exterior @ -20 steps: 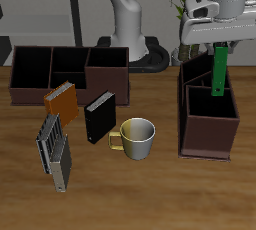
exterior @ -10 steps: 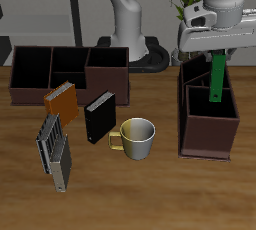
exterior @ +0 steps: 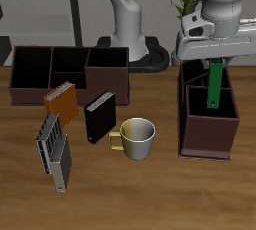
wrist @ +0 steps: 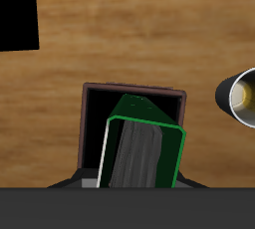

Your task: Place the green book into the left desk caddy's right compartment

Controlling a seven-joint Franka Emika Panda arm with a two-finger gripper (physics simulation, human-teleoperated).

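With your hand clamped on the green book, whose lower end dips into the left desk caddy, keep it upright and lower it squarely inside the right compartment.

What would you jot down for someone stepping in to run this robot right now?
Gripper: shut on the green book, holding it upright by its top edge.
Book: its lower end hangs inside the left desk caddy, by the partition between the two cells; the wrist view shows a cell open under it.
Done: book picked up and carried over to the caddy.
Left: confirm it is over the right compartment, lower it, open the gripper, lift clear.
Nearby mug is untouched.
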